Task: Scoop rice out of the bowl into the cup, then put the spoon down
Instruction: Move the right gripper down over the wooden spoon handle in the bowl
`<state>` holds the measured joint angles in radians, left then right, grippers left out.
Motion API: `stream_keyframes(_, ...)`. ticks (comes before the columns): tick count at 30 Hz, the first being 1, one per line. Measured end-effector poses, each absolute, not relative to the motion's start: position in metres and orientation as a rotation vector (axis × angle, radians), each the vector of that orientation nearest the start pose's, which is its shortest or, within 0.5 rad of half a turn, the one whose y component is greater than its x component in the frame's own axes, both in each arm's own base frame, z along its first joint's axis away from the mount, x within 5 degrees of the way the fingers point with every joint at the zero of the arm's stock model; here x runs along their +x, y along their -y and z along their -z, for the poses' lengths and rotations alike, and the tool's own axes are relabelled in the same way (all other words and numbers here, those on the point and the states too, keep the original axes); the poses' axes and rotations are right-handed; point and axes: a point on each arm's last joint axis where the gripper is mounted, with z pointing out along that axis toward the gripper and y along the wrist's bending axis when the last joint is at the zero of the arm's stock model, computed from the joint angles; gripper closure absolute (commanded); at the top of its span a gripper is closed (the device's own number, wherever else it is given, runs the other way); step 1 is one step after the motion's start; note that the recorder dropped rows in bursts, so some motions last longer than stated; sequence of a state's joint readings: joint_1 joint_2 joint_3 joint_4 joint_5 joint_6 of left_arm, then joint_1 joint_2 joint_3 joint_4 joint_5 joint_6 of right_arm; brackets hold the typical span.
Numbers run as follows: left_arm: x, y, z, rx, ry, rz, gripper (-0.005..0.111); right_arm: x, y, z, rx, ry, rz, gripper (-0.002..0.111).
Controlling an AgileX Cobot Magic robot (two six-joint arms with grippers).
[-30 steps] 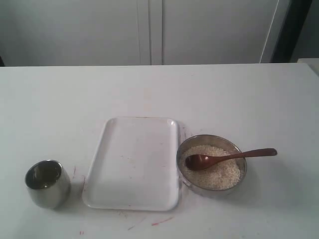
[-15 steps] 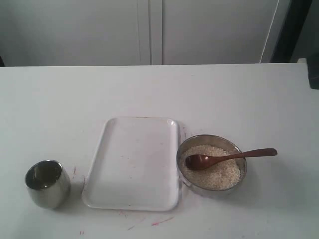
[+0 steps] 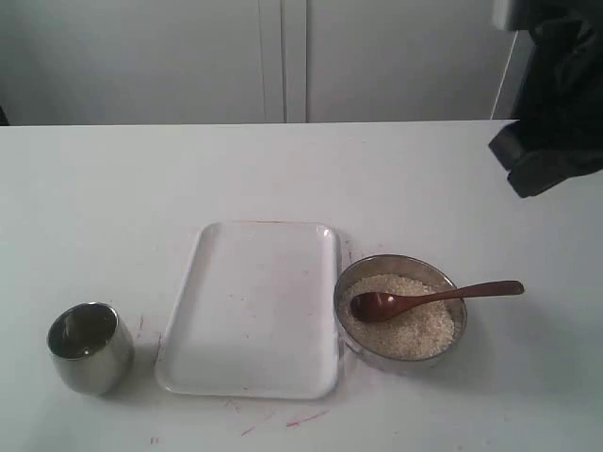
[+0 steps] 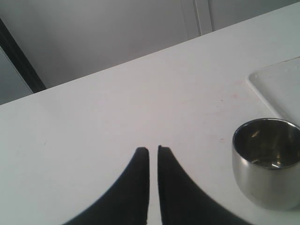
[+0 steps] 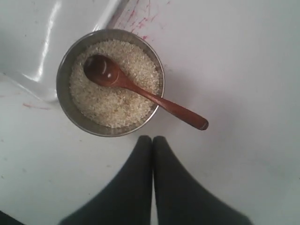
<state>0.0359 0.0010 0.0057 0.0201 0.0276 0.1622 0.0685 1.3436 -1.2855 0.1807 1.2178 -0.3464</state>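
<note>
The steel bowl (image 3: 399, 313) (image 5: 109, 82) stands right of the tray, filled with white rice (image 3: 405, 330) (image 5: 112, 101). A dark wooden spoon (image 3: 433, 299) (image 5: 140, 91) rests in the rice, its handle sticking out over the rim. The steel cup (image 3: 89, 347) (image 4: 267, 161) stands at the front left. My right gripper (image 5: 152, 138) is shut and empty, high above the table beside the bowl; its arm (image 3: 551, 104) shows at the upper right of the exterior view. My left gripper (image 4: 153, 149) is slightly open and empty, beside the cup; the exterior view does not show it.
A white rectangular tray (image 3: 254, 311) lies between cup and bowl. Red marks (image 3: 301, 418) stain the white table (image 3: 283, 169) near the tray's front edge. Grey cabinet doors stand behind the table.
The right arm has come into the exterior view from the upper right, moving in over the table. Bowl, spoon, cup and tray have not moved.
</note>
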Motion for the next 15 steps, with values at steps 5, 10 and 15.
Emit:
stream_keyframes(5,0.057,-0.002,-0.209,0.111,-1.516,-0.175,0.092,0.264,-0.034,-0.344,-0.798,-2.641,-0.127,0.108)
stream_keyframes(10,0.057,-0.002,-0.209,0.111,-1.516,-0.175,0.092,0.261,-0.036,-0.336,-1.212,-2.504,-0.06,0.108)
stream_keyframes(15,0.057,-0.002,-0.209,0.111,-1.516,-0.175,0.092,0.255,-0.044,-0.318,-1.651,-2.307,-0.032,0.108)
